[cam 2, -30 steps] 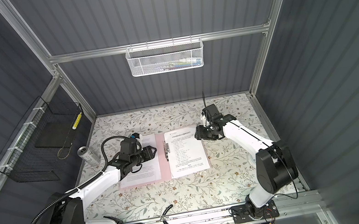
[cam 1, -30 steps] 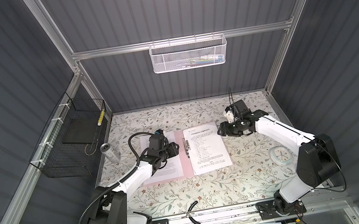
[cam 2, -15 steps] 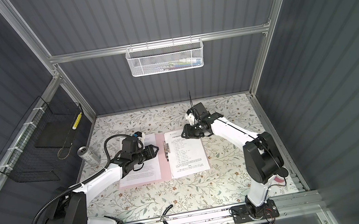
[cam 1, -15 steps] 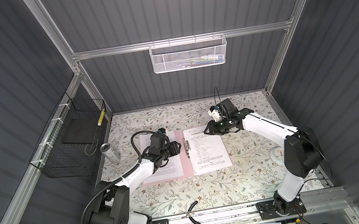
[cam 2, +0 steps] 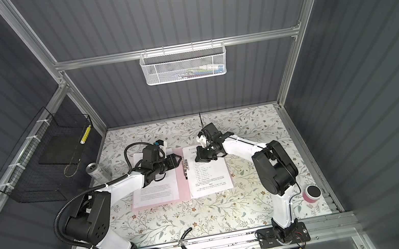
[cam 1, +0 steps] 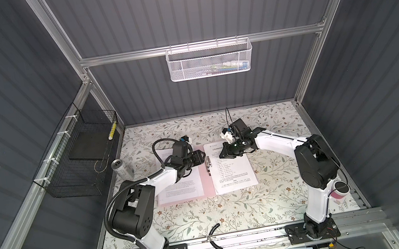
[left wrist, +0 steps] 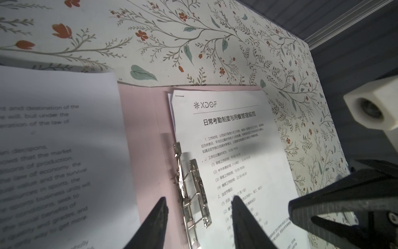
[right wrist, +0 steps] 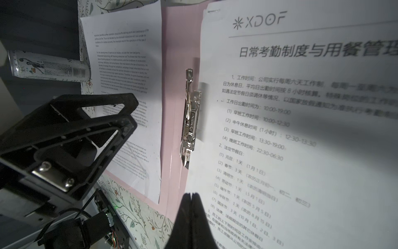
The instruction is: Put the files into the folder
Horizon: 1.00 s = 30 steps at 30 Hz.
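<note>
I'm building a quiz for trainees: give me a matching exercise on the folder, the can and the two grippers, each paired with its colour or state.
Things:
1. folder
2. can
3. left gripper
4. right gripper

States:
a. jaws shut
b. silver, standing upright
c. jaws apart
d. pink, lying open

Pairs: 1-d, 2-b, 3-c, 4-a

I read, off the clip bar (right wrist: 190, 120): 3 o'clock sheet (right wrist: 301, 129) headed "XDOF", "日常考勤制度与用餐管理规范"; 9 o'clock sheet (left wrist: 53, 140), English, "the law of economy".
</note>
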### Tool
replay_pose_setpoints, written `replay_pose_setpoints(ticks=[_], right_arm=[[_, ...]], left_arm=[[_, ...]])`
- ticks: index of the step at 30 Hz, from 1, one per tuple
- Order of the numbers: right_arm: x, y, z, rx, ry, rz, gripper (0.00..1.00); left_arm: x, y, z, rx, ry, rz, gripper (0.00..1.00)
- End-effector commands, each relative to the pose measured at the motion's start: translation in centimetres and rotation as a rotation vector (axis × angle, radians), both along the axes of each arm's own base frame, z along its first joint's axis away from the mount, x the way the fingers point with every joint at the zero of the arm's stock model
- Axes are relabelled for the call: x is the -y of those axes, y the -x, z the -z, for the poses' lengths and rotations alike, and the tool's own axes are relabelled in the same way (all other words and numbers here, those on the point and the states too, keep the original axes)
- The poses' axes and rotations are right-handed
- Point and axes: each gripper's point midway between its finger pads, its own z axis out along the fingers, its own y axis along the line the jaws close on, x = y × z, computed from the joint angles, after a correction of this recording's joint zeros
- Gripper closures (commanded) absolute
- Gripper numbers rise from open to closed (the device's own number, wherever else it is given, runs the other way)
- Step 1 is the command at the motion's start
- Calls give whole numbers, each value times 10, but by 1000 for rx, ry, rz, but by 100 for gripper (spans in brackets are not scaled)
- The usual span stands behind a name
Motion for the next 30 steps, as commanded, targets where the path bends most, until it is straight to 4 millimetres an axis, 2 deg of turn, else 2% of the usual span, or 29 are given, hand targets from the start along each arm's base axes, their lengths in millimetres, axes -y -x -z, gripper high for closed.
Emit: replay_pose_setpoints(ticks=[1,16,30], right_arm=[[-3,-2,17,-35,7,-1,100],[-5,-5,57,-110,37,-1,100],[-1,0,75,-148,45,7,100]], left_arm=[[6,-13,-10,38,20,20,50],[15,-25,8,13,30,27,51],[17,-28,21,-7,18,33,51]])
